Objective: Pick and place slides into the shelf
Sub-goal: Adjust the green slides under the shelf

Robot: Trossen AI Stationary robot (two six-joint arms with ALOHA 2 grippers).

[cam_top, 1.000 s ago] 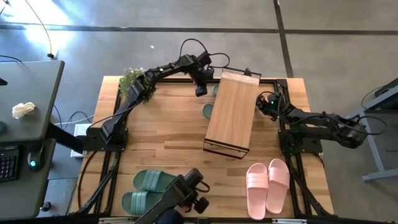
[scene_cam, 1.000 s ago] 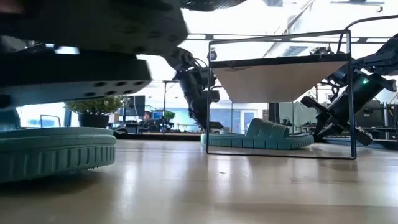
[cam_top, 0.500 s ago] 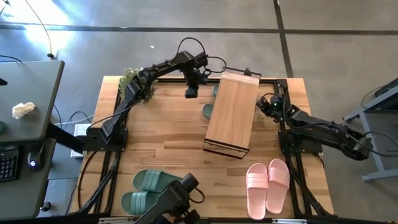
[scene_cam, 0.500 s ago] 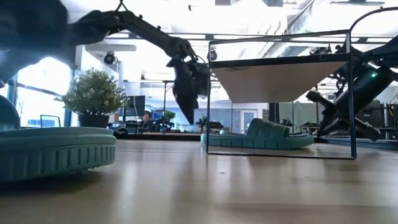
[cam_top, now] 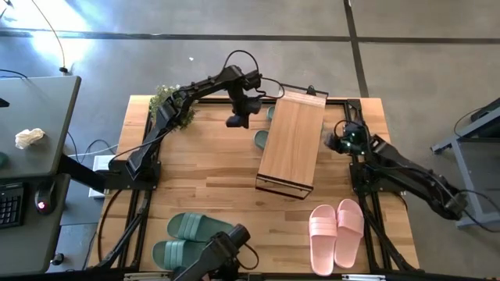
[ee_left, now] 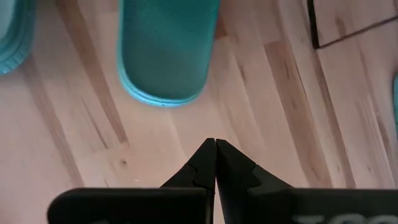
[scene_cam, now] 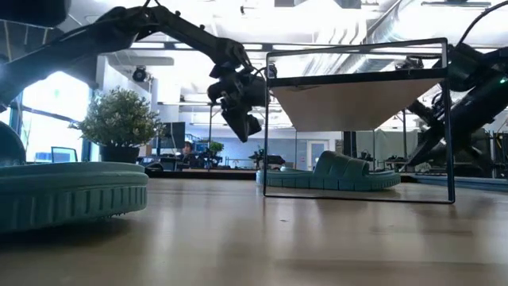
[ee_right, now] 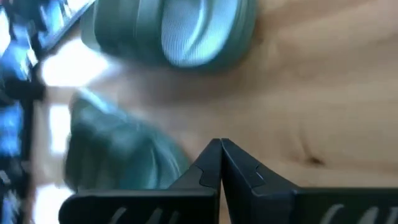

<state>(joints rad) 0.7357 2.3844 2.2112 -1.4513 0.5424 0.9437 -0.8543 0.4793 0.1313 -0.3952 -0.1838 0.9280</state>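
Because the shelf (cam_top: 291, 142) stands slightly slanted near the far middle of the wooden tabletop (cam_top: 203, 179), with open space under its plank top, slides can be pushed in from either long side, and one green pair already lies beneath it: from above only two rounded ends (cam_top: 262, 139) poke out on its left edge, while the low view shows a ridged green slide (scene_cam: 333, 172) resting on the table inside the dark frame. The left gripper (cam_top: 236, 119) hangs above the table just left of the shelf, fingers pressed together and empty; its wrist camera looks down on a green slide (ee_left: 165, 50) end. The right gripper (cam_top: 337, 143) sits close to the shelf's right edge, likewise shut on nothing. My reading is that both arms are clear of the stored pair, between picks.

Two pairs wait at the near edge: green slides (cam_top: 187, 238) on the left, pink slides (cam_top: 336, 232) on the right. How far the stored pair reaches under the top is hidden from above. A dark arm-like shape at the near edge covers part of the green pair. The right wrist view is smeared, so the green forms there are hard to place.
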